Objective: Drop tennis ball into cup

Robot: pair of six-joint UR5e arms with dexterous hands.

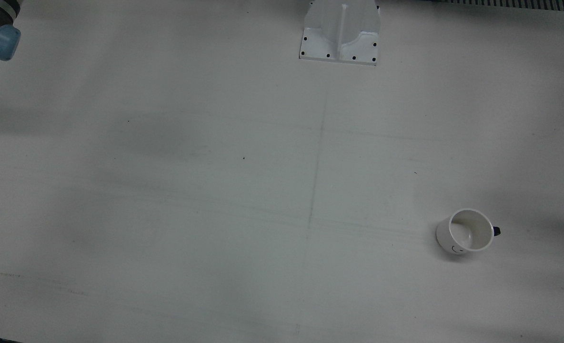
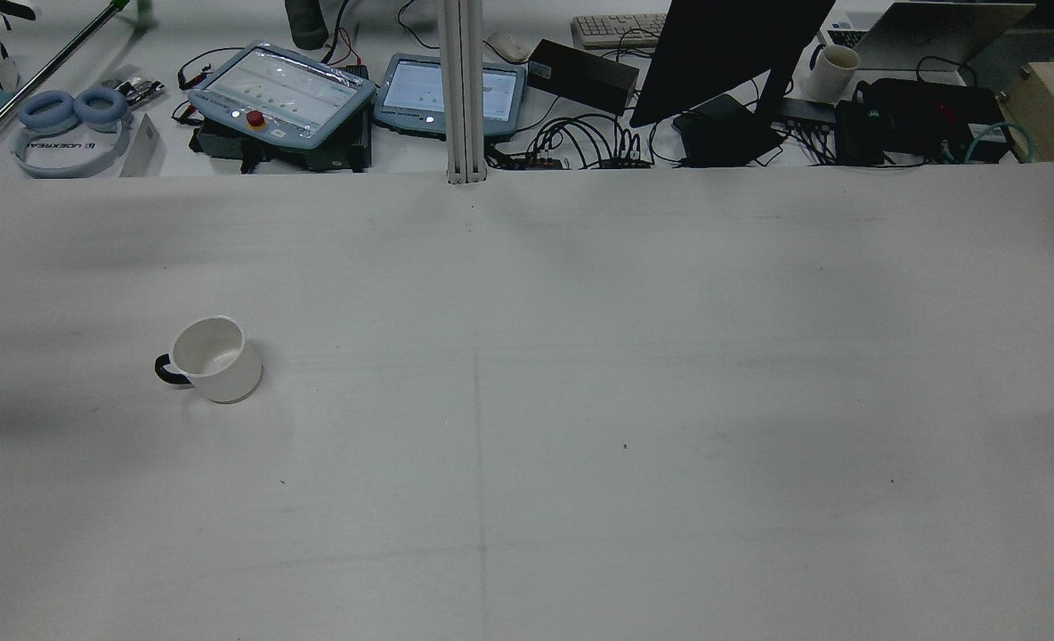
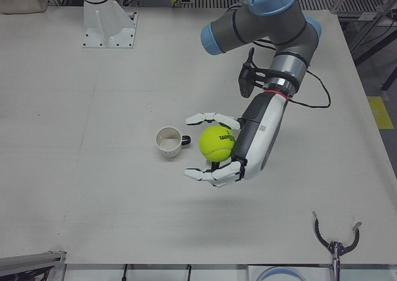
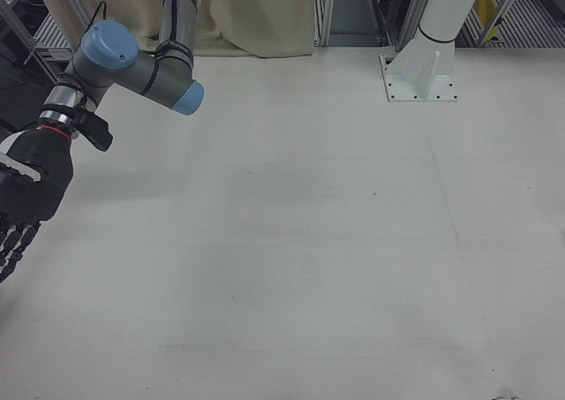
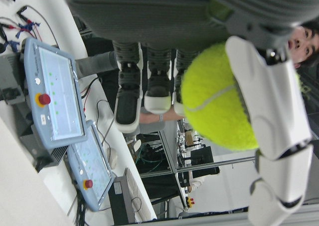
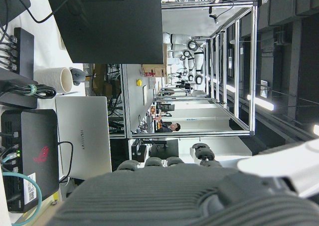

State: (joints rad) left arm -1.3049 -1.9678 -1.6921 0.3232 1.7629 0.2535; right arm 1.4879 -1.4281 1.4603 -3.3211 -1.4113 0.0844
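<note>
My left hand (image 3: 218, 146) is shut on a yellow-green tennis ball (image 3: 216, 142), held in the air just right of the cup in the left-front view. The ball also shows in the left hand view (image 5: 222, 101), gripped between white fingers (image 5: 264, 91). The white cup (image 3: 168, 141) with a dark handle stands upright and empty on the table; it also shows in the front view (image 1: 466, 231) and the rear view (image 2: 214, 358). My right hand (image 4: 22, 197) hangs at the left edge of the right-front view, far from the cup, fingers spread and holding nothing.
A white arm pedestal (image 1: 340, 31) stands at the table's far side. Beyond the table's edge in the rear view lie teach pendants (image 2: 282, 93), a monitor (image 2: 732, 44), cables and a laptop. A small tool (image 3: 335, 244) shows near the front edge.
</note>
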